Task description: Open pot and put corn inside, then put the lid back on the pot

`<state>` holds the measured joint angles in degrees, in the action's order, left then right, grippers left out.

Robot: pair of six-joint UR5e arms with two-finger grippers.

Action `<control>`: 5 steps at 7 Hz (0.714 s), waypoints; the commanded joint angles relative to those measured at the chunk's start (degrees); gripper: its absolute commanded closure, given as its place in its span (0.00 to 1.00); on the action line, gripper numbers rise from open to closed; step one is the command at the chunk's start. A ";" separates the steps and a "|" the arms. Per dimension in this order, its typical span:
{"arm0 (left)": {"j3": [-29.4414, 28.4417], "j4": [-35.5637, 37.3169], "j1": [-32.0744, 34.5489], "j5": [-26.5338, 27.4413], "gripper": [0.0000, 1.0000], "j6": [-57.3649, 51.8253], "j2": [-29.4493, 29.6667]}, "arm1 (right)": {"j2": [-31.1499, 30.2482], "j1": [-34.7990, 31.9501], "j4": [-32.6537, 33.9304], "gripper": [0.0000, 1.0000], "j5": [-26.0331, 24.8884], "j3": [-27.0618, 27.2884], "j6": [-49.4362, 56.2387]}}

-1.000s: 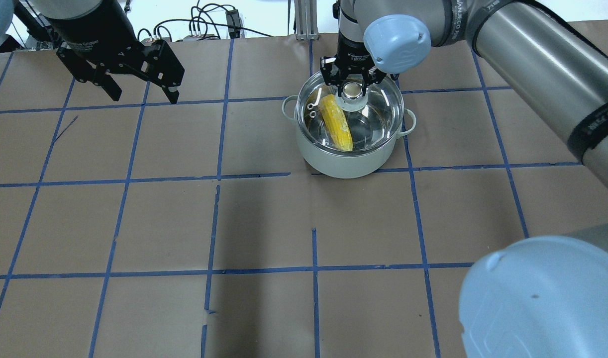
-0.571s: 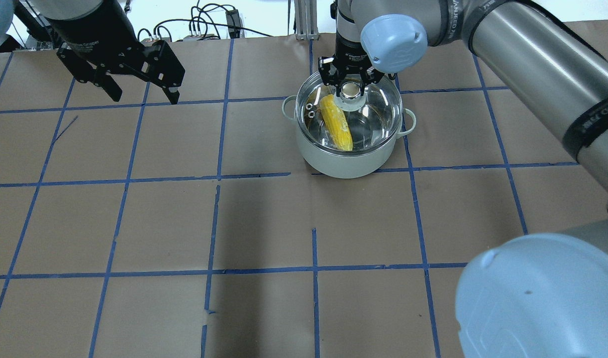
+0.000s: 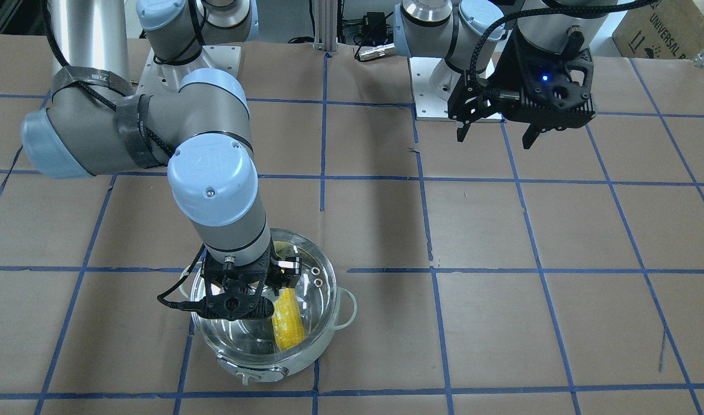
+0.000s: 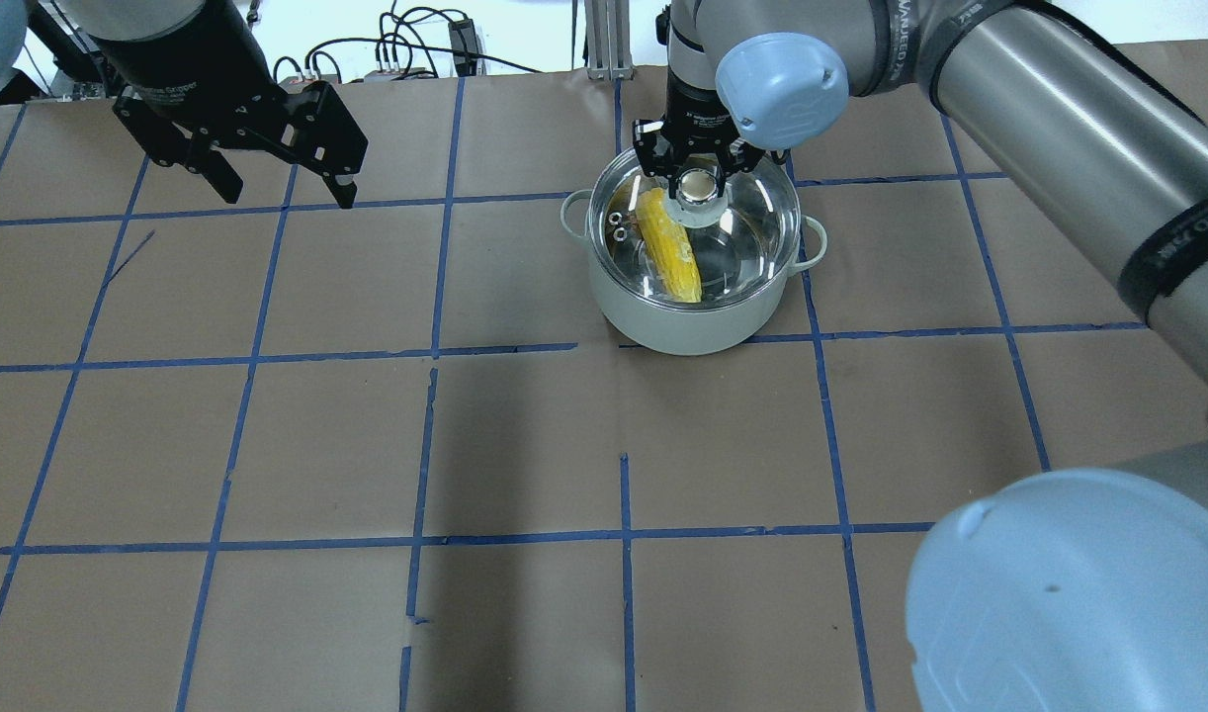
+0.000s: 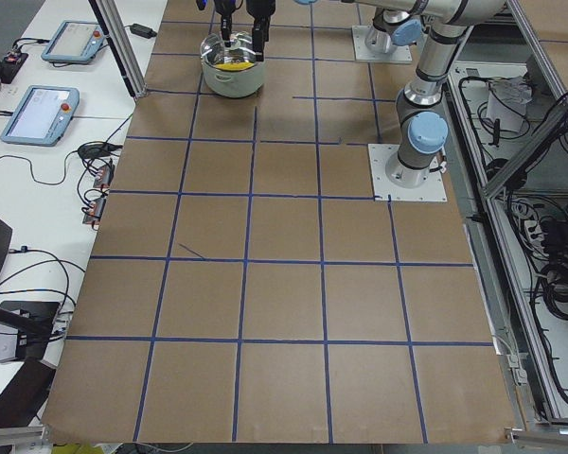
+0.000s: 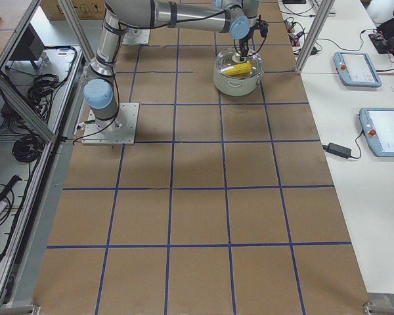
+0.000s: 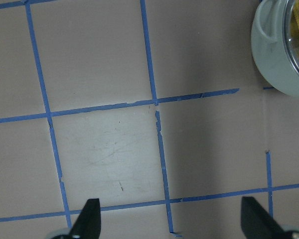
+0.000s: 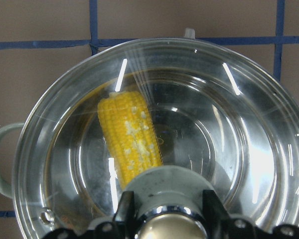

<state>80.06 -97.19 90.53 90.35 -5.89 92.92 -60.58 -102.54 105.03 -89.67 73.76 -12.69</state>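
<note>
Corn is in the pot, lying slantwise on the shiny floor, and the glass lid is down over the mouth, its two vent holes just beside the cob. The right jaws are clenched on the lid's knob, one finger pressed to each side, with the right arm stretching across from the robot's edge. The pot stands close to the desk's long operators' edge, with a loop handle poking out at the side. Left of the pot and well apart from it, farther in from that same edge, the left jaws hang released, spread wide with nothing between them, clear of the surface. That surface is brown paper, ruled into squares by blue tape that is nicked and broken in places. The right arm's base sits on a square metal plate. Past the operators' edge black cables tangle. A white side table there carries two blue-rimmed screens, and aluminium posts rise at the rim.
</note>
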 commanded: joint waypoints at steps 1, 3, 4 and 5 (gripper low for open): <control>0.01 -0.10 0.00 0.00 0.00 0.00 -0.02 | -0.06 -0.55 -0.09 0.95 0.02 0.07 -0.06; 0.01 -0.10 0.09 0.00 0.00 0.00 -0.02 | 0.11 -0.56 -2.10 0.38 0.63 -0.72 0.46; 0.01 -0.10 0.09 0.00 0.00 0.00 -0.02 | 0.03 -0.29 -2.11 0.01 0.81 -0.98 0.90; 0.01 -0.10 0.09 0.00 0.00 0.00 -0.02 | -0.15 0.23 -2.11 0.00 0.90 -1.07 0.99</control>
<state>80.07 -97.29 90.61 90.35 -5.89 92.90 -60.60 -102.80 103.08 -88.95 72.89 -11.96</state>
